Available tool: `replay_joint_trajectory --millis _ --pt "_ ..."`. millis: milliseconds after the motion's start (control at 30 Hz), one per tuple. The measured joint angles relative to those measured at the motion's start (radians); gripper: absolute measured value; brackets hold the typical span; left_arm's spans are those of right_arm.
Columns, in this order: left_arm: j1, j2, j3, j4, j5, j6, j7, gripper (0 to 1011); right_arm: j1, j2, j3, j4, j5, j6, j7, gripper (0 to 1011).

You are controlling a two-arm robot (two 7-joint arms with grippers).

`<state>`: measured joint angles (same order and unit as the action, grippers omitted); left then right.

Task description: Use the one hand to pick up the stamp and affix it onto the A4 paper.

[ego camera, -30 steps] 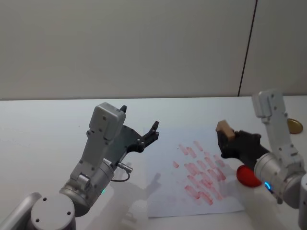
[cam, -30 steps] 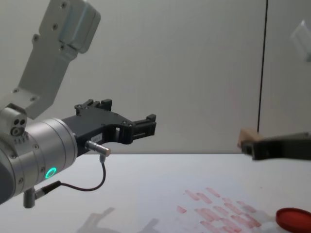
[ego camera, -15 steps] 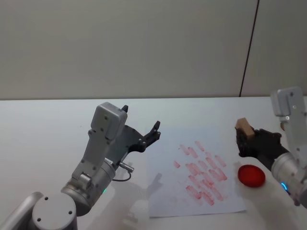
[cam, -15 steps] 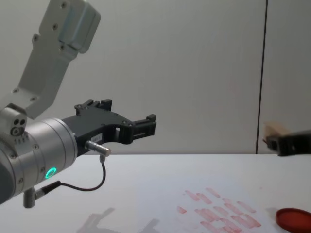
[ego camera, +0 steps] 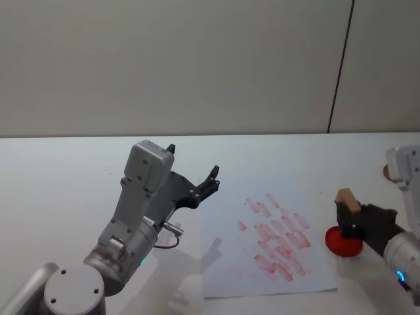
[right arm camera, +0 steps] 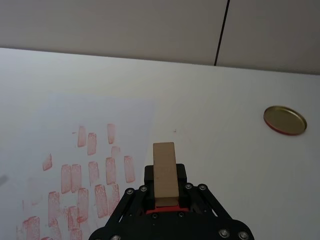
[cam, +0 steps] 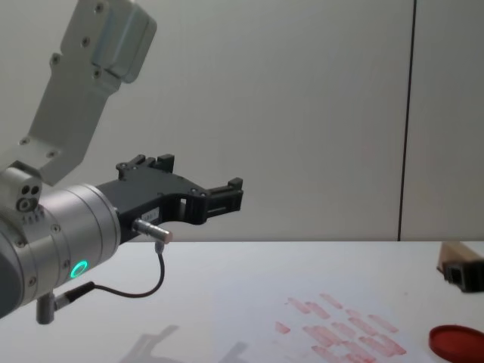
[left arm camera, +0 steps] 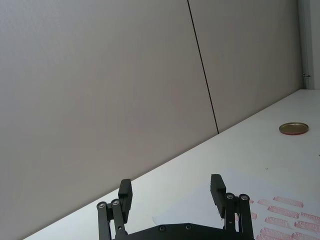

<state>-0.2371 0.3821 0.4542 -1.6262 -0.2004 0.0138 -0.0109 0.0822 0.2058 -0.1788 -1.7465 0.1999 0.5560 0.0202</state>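
1. Head view: right pincer (ego camera: 346, 220) at the right side of the counter (ego camera: 59, 170), clenched on the stamp (ego camera: 346, 199), a tan wooden block that sticks up out of the jaws.
2. The stamp sits over the red ink pad (ego camera: 342, 242), just off the right edge of the paper (ego camera: 230, 262). Whether its lower end touches the pad, cannot tell.
3. Right wrist view: stamp (right arm camera: 165, 172) gripped between the two black jaws, red pad showing directly under it at (right arm camera: 165, 210).
4. The paper lies flat on the counter, mid-right, marked with rows of pink-red oblong prints (ego camera: 279, 239).
5. A round brass-coloured lid (right arm camera: 284, 119) lies on the counter beyond the pad, well apart from the paper.
6. Left pincer (ego camera: 190, 177) held raised above the counter, left of the paper, released, fingers spread with nothing between them. The left wrist view (left arm camera: 172, 192) confirms the gap.
7. Chest view: left pincer (cam: 193, 185) points right, in the air; the stamp (cam: 457, 251) enters at the right edge, above the pad (cam: 457, 340).
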Motion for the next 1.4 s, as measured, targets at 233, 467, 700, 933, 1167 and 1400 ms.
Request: replay_joint_trajectory --millis 233,467,700,933,1167,1400 --pt "0.0 0.0 0.0 0.0 0.0 0.0 0.0 993 -0.009 0.001 0.008 0.024 0.021 0.003 0.003 219" --pt "0.0 0.0 0.0 0.0 0.0 0.0 0.0 993 -0.011 0.001 0.013 0.048 0.03 0.003 0.009 219" --pt "0.0 0.0 0.0 0.0 0.0 0.0 0.0 993 -0.009 -0.002 0.015 0.076 0.035 -0.008 0.022 242" --pt "0.0 0.0 0.0 0.0 0.0 0.0 0.0 993 -0.005 -0.005 0.014 0.099 0.035 -0.026 0.036 460" --pt "0.0 0.0 0.0 0.0 0.0 0.0 0.0 993 -0.007 -0.005 0.013 0.1 0.023 -0.051 0.041 683" --pt "0.0 0.0 0.0 0.0 0.0 0.0 0.0 993 -0.022 0.001 0.009 0.066 -0.011 -0.091 0.039 891"
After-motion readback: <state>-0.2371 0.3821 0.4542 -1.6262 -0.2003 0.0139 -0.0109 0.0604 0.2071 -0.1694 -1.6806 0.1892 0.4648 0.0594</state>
